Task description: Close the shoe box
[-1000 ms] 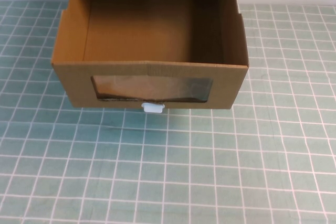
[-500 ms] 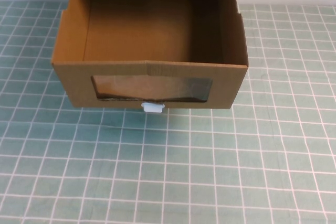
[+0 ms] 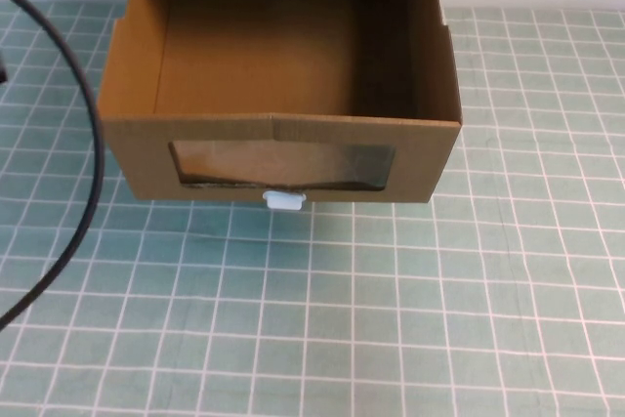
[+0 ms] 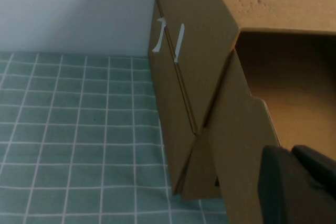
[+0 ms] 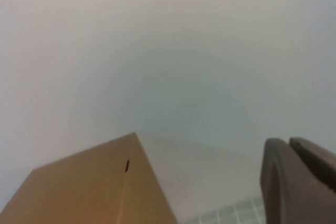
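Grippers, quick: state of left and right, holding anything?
Left gripper: beside the shoe box, holding nothing visible; open or shut cannot be told.
Right gripper: raised, facing the wall, nothing visibly held; cannot be told.

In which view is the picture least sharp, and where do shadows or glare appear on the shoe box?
Right wrist view: softest, mostly hazy wall; right gripper a dark blur. High view: shoe box interior deeply shaded, faint sheen on its window. Left wrist view: fairly sharp box side; left gripper blurred at the frame edge.

green white-gridded mat [image 3: 391, 319] covers the table; plain pale wall [image 5: 168, 51] behind.
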`<control>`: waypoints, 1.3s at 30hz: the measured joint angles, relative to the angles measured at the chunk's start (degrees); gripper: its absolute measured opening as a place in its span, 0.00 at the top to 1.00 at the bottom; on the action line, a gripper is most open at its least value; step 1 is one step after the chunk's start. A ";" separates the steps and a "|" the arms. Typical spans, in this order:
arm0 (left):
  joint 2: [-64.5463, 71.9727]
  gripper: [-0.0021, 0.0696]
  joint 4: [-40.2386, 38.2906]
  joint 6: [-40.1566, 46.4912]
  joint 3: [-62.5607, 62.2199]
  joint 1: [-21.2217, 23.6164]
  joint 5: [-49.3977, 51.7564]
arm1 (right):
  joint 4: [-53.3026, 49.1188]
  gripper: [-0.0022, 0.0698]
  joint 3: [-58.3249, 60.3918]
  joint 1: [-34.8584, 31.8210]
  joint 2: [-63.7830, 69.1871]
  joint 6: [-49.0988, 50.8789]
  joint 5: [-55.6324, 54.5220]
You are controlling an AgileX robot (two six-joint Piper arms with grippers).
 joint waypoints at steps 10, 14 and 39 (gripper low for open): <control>5.50 0.98 -3.24 3.01 -4.51 0.00 -4.53 | 3.35 0.99 0.82 7.52 8.67 -15.64 15.12; 10.89 0.98 -6.80 9.78 -12.15 0.00 1.80 | 5.80 0.99 -4.72 10.10 16.20 -23.18 24.48; 58.12 0.98 -36.62 30.19 -65.10 0.00 32.54 | 15.79 0.99 -10.75 37.18 31.84 -46.45 28.90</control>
